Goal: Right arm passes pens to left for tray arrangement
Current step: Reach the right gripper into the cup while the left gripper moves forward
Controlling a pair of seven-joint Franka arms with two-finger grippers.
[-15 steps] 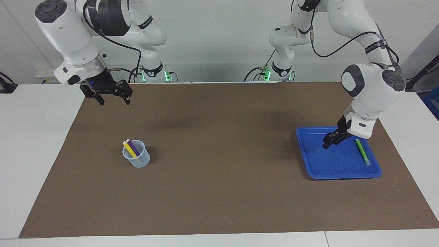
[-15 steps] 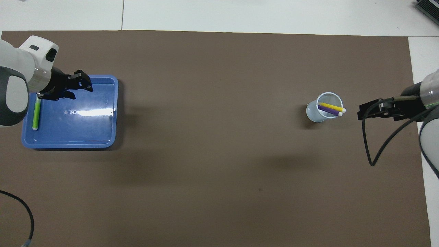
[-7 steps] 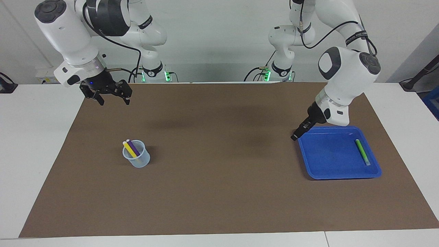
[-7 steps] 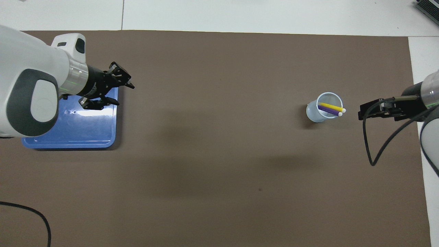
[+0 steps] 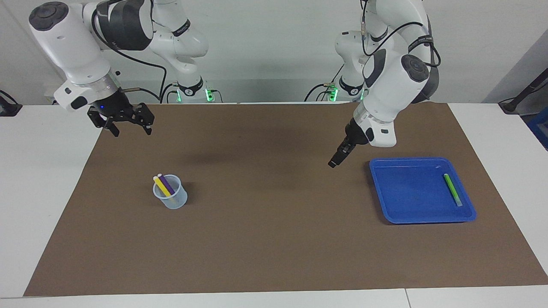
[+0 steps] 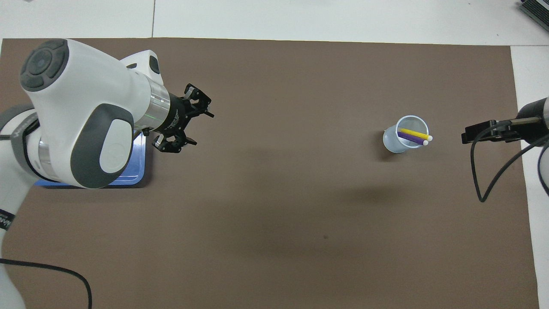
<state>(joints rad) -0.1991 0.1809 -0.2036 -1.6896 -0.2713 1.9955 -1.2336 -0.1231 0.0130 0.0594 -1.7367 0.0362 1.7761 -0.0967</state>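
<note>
The worktop [image 5: 274, 239] carries the tray [image 5: 402, 205], where the green pen [image 5: 452, 189] is laid. The right pincer [image 5: 127, 124] and left pincer [image 6: 188, 126] are seen spread, empty. In the cup [image 5: 171, 199], the yellow pen [image 5: 162, 185] and purple pen [image 5: 166, 185], judged light, stiff and smooth, are best pinched near their protruding ends.

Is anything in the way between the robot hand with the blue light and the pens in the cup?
Nothing visible. The right gripper hangs open over bare brown mat, and the yellow pen and purple pen stick up out of the open cup.
</note>
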